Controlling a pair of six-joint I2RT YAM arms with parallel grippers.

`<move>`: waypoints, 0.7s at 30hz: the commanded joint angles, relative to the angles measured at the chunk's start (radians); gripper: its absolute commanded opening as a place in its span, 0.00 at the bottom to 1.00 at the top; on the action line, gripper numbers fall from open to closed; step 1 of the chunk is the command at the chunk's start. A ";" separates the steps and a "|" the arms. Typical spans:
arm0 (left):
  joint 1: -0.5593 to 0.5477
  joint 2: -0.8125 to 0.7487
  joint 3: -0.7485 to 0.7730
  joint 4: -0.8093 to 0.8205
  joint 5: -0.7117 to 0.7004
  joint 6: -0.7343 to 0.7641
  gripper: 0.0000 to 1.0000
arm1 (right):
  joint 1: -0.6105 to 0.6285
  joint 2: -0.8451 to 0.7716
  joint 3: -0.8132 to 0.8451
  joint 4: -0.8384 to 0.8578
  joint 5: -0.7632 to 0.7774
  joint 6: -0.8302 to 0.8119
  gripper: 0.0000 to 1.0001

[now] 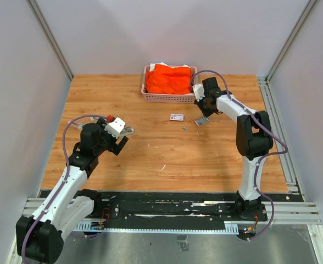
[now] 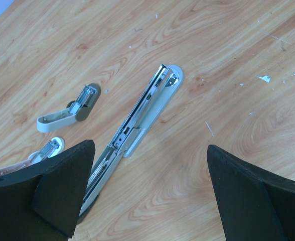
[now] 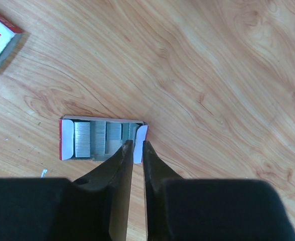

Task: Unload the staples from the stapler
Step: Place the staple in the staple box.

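A long silver stapler (image 2: 142, 113) lies swung fully flat on the wood, its magazine channel facing up. My left gripper (image 2: 150, 144) hangs above its lower end, open wide, touching nothing. Whether staples sit in the channel I cannot tell. Far right, my right gripper (image 3: 137, 142) points down at an open red-edged cardboard box (image 3: 66, 138) holding silvery strips of staples (image 3: 95, 138). Its jaws stand a narrow slit apart over the box's white end flap (image 3: 140, 138), with nothing clamped. The same box (image 1: 201, 121) shows under that gripper (image 1: 201, 114) in the top view.
Two smaller staplers, one grey (image 2: 69, 110) and one pale (image 2: 42, 150), lie left of the long one. A small white box with a red label (image 1: 177, 116) sits mid-table. Tiny metal bits (image 2: 263, 78) are scattered on the wood. A pink basket (image 1: 150, 98) with orange cloth (image 1: 170, 80) stands at the back.
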 commanded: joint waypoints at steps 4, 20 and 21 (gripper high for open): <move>-0.001 -0.006 -0.011 0.027 -0.001 0.009 0.98 | 0.016 0.010 0.025 -0.017 0.086 -0.034 0.17; -0.001 -0.002 -0.013 0.029 -0.005 0.010 0.98 | 0.021 0.053 0.041 -0.016 0.065 -0.018 0.21; -0.001 -0.001 -0.013 0.028 -0.006 0.010 0.98 | 0.022 0.055 0.040 -0.017 0.065 -0.018 0.21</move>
